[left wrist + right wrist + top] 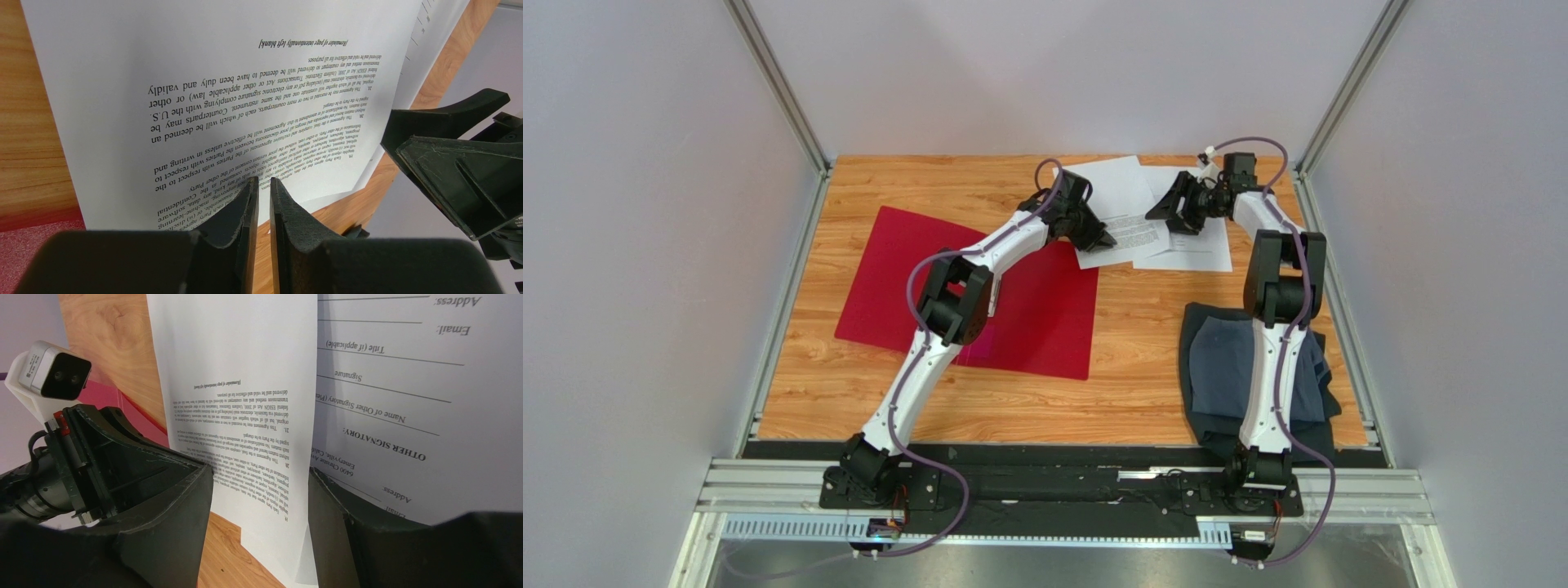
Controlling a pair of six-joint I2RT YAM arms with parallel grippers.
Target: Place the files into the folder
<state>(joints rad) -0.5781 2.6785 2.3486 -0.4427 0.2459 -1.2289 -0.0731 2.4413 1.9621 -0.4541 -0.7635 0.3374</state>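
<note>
Left hand (264,199): fingers nearly together, only a thin slit between them; the near edge of the text sheet (245,79) sits at that slit; cannot tell whether it is pinched
Right hand (259,476): fingers wide apart, gripping nothing; a corner of the text sheet lies between them
Form sheet (423,380): just past the right hand's right finger; overlaps the text sheet; which one lies on top I cannot tell
Hands: facing each other across the sheets, near but not touching
Folder (891,276): red, flat on the bench (842,398); behind and left of the left hand, partly under that arm; just beside the sheets
Cloth (1222,361): dark, folded; well behind the right hand, under that arm
</note>
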